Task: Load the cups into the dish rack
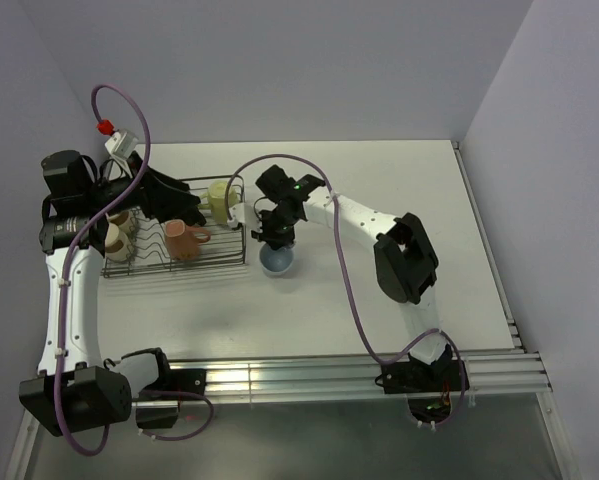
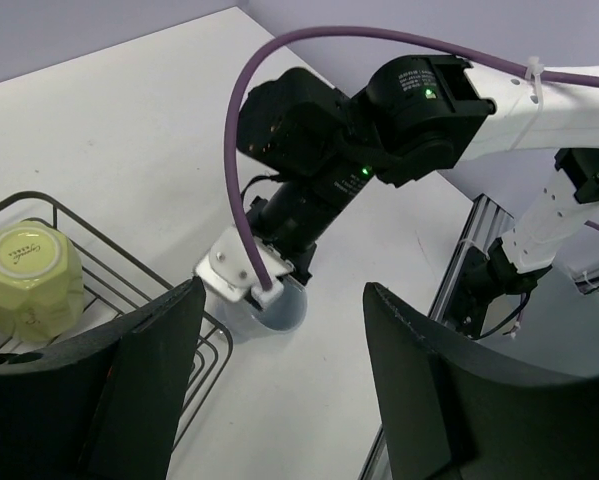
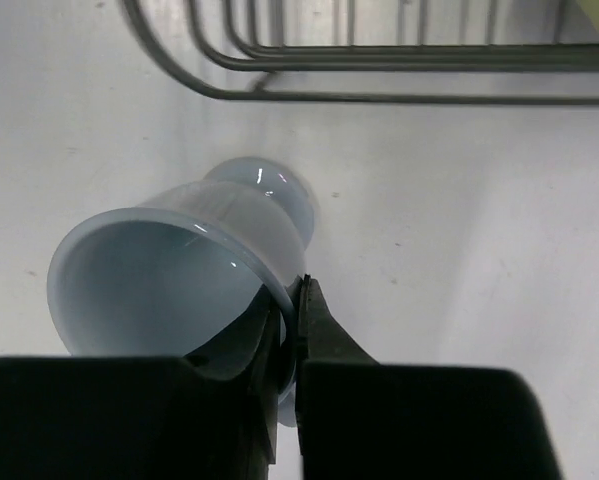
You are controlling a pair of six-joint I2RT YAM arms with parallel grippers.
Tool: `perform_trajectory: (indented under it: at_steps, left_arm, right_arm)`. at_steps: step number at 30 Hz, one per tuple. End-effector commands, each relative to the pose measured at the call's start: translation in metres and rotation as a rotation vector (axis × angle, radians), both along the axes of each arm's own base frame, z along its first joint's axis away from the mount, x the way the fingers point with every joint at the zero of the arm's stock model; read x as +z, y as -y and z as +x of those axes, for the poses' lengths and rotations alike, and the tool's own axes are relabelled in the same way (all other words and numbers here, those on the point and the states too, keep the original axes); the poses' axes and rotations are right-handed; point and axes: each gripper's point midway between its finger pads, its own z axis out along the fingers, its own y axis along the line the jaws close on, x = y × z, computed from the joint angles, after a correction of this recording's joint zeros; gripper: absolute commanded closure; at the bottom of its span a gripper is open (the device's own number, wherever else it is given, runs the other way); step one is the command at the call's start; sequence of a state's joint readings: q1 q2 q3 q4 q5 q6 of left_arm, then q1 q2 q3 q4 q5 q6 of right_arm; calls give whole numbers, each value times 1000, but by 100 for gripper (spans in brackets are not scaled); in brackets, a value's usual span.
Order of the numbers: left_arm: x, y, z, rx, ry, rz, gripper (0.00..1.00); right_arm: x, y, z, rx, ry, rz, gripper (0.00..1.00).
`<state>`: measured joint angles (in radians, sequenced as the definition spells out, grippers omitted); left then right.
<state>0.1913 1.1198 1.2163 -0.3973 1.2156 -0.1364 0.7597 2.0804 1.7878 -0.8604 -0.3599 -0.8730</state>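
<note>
I am pinching the wall of the light blue mug (image 3: 179,270) between my right fingers (image 3: 324,335), one inside the rim and one outside, so my right gripper (image 3: 293,300) is closing almost completely on that thin edge, low in the wrist view. I am judging this a narrow hold. With only the rim caught and the glaze looking slick, the mug could be swinging or slipping out once I am carrying it. I cannot tell whether its base is touching the table or hanging just above. The mug is sitting just outside the dish rack (image 1: 174,264), at the rack's end toward the centre of the overhead frame, so I am risking clipping the wire rim if I am travelling too low. My left gripper (image 2: 284,290) is hovering over the rack with its fingers spread wide and holding nothing, and it is crowding the space I am aiming for, so the arms could be knocking together. A pale yellow mug (image 1: 220,197) is lying mouth-down in the rack's upper right corner and a pink cup (image 1: 184,240) is resting mid-rack, and I could be bumping either. The purple cable (image 1: 349,290) is looping near my wrist and might be snagging. The white table (image 1: 399,200) is looking smooth and matte, plain pale walls (image 1: 279,60) are closing in the back and sides, and an aluminium rail (image 1: 309,375) is running along the bottom.
</note>
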Motion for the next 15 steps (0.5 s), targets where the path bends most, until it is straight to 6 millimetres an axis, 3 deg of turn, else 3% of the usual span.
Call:
perform_trajectory:
  at_steps: [1,2,6,12,13,15]
  left_arm:
    - [12,1,-4,-15,53,-9,28]
    - [12,1,-3,-14,48,-13,28]
    - [18,1,0,-10,53,-15,28]
    - [40,4,0,-34,83,-67,28]
    - [40,5,-1,-41,81,-79,28]
    - [53,9,-6,-70,110,-110,28]
  right_arm:
    - [41,6,28,-107,21,130,100]
    - [51,7,33,-131,19,161,100]
    - [133,12,49,-225,-9,378,100]
    - [256,21,47,-317,-131,754,100]
    - [279,23,39,-367,-198,822,100]
    - [311,23,41,-355,-228,956,100]
